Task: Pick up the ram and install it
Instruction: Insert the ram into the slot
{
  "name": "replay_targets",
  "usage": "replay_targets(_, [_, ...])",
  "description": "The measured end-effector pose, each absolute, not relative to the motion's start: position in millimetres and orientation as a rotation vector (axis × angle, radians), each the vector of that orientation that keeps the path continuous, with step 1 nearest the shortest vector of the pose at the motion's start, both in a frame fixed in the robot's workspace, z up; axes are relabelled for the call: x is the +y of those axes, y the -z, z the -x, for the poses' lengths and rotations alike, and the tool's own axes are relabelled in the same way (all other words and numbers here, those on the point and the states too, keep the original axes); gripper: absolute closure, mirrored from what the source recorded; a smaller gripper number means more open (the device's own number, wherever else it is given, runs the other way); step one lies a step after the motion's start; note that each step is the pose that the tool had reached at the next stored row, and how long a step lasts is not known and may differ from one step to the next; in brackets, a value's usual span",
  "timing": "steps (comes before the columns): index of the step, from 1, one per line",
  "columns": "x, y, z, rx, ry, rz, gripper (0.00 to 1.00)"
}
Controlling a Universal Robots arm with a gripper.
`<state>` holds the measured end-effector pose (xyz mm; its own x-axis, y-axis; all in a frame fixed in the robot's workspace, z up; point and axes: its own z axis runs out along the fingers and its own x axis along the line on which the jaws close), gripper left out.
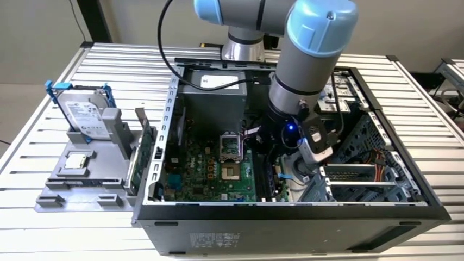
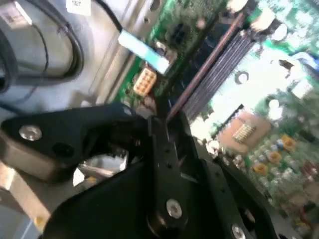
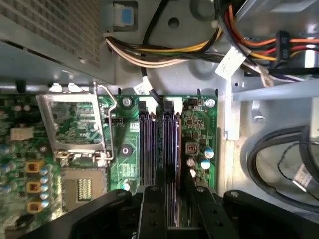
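Ram (image 3: 171, 149) seen edge-on as a thin dark stick, standing upright over the black slots (image 3: 148, 149) on the green motherboard (image 3: 199, 124); near end hidden between the black fingers (image 3: 152, 214). In the second wrist view, same ram (image 2: 202, 74) as a narrow brownish edge running away from the claw (image 2: 162, 127) above the ribbed slots (image 2: 227, 67). Whether seated in a slot or only resting on it: cannot tell. Claw (image 3: 172, 199) open around the ram, fingers on either side of it. In the exterior view, claw tip hidden behind the black wrist housing (image 1: 290, 136), low inside the case.

Open metal computer case (image 1: 290, 209) lying on its side on the ribbed aluminium desk (image 1: 58, 228); inside, motherboard (image 1: 210, 174), empty square processor socket (image 3: 82, 186) with its metal frame (image 3: 75, 124) raised, bundled yellow, orange and black cables (image 3: 174, 50).

Grey parts tray (image 1: 80, 187) left of the case in the exterior view, holding a hard drive (image 1: 83, 117) propped upright, a small square silver chip (image 1: 76, 161), and a green card (image 1: 141, 155) on edge.
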<state>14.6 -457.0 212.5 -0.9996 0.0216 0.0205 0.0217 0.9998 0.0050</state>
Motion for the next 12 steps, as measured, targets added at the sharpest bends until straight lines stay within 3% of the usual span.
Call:
replay_targets(11, [-457,-253,-15,-3.121,0.011,0.033,0.00])
replay_targets(12, [-457,-253,-15,-3.121,0.011,0.033,1.00])
